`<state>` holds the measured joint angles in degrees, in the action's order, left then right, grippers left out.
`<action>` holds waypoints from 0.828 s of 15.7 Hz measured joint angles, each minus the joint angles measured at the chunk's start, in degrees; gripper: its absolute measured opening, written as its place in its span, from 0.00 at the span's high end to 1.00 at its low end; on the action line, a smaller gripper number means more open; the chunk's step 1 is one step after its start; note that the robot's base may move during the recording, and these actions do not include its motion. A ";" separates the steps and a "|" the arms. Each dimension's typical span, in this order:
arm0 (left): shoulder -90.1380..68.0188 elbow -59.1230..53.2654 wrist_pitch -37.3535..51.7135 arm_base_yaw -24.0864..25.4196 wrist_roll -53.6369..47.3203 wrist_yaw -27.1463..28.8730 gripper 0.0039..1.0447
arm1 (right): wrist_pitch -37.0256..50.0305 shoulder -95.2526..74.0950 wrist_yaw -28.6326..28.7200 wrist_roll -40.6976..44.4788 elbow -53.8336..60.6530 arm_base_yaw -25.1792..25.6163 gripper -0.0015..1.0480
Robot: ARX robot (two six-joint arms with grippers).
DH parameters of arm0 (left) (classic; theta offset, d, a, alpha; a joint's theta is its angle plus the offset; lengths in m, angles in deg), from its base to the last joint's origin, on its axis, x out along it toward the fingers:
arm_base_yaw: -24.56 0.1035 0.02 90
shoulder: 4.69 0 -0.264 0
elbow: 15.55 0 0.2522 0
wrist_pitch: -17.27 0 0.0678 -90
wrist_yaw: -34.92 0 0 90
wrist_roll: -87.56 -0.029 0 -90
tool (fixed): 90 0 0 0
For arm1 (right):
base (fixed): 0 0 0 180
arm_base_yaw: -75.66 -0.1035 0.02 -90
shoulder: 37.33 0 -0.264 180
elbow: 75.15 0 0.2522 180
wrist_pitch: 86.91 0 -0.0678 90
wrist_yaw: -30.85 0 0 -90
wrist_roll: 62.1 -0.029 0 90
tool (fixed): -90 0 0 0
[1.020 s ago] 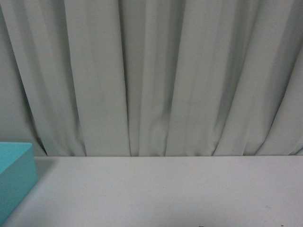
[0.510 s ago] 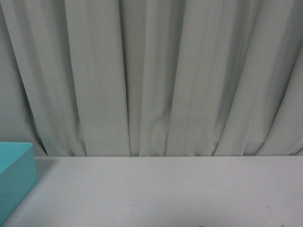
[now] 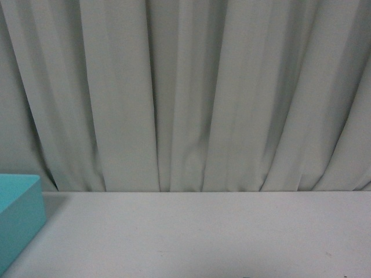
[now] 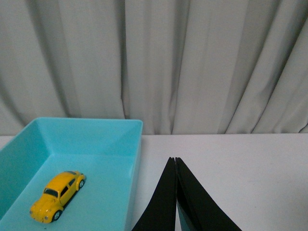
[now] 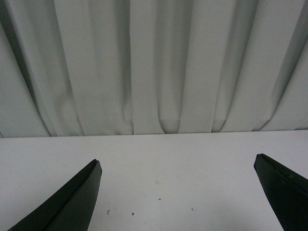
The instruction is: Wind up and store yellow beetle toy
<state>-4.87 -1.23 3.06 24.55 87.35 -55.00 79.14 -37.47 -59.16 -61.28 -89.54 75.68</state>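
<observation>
glossy yellow beetle toy car [image 4: 57, 196] sits inside open teal plastic box [image 4: 89, 137]; beside the box, left claw [image 4: 175, 161] pressed together, right claw [image 5: 176, 159] spread wide.

Prob. a lab or test setup: plain white table [image 3: 203, 231] w/ a pale grey pleated curtain [image 3: 191, 92] hung as backdrop across the whole 12 o'clock side, filling the background, plus a teal box [image 3: 17, 214] at approx. 8 o'clock in front view.
</observation>
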 joint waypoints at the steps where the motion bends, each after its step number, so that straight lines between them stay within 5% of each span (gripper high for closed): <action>1: 0.09 0.00 0.26 0.00 0.00 -0.04 0.99 | -0.02 0.00 0.00 0.00 0.00 0.00 0.06; 4: 0.09 0.00 0.24 0.00 0.04 -0.04 0.92 | 0.00 0.00 0.00 0.00 0.00 0.00 0.06; 11: 0.09 0.00 0.22 0.00 0.04 -0.04 0.10 | -0.02 -0.02 0.00 0.00 0.00 0.00 0.06; 13: 0.09 0.00 0.24 0.00 0.02 -0.04 0.07 | -0.02 0.00 0.00 0.00 0.00 0.00 0.06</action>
<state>-4.78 -1.23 3.30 24.55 87.37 -55.04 79.12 -37.47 -59.16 -61.28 -89.54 75.68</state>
